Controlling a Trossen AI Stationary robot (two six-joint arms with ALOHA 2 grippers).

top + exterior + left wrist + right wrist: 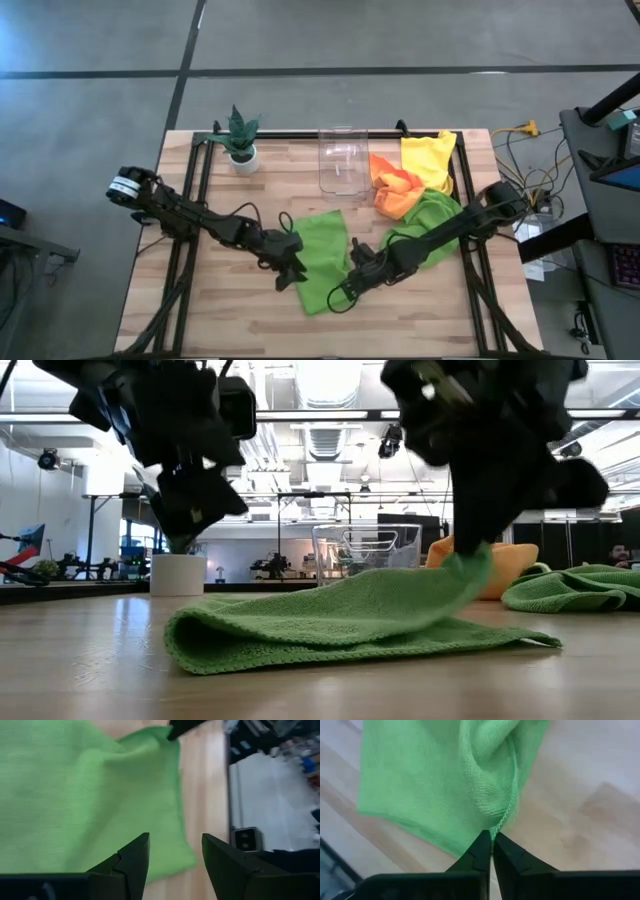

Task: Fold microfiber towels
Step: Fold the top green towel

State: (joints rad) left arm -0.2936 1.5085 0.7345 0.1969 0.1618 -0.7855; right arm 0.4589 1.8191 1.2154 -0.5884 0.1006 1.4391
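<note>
Right claw (491, 851) is pinching the green towel's (320, 258) edge at the front-centre of the table (left claw (175, 865) hanging open); I'd be lifting slowly, keeping corners aligned.

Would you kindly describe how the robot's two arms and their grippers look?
Both arms are dark, slender and jointed. The left arm carries a white band near its base, with black cable looping along it. The left gripper and the right gripper each have two dark, wedge-shaped, tapering fingers.
</note>
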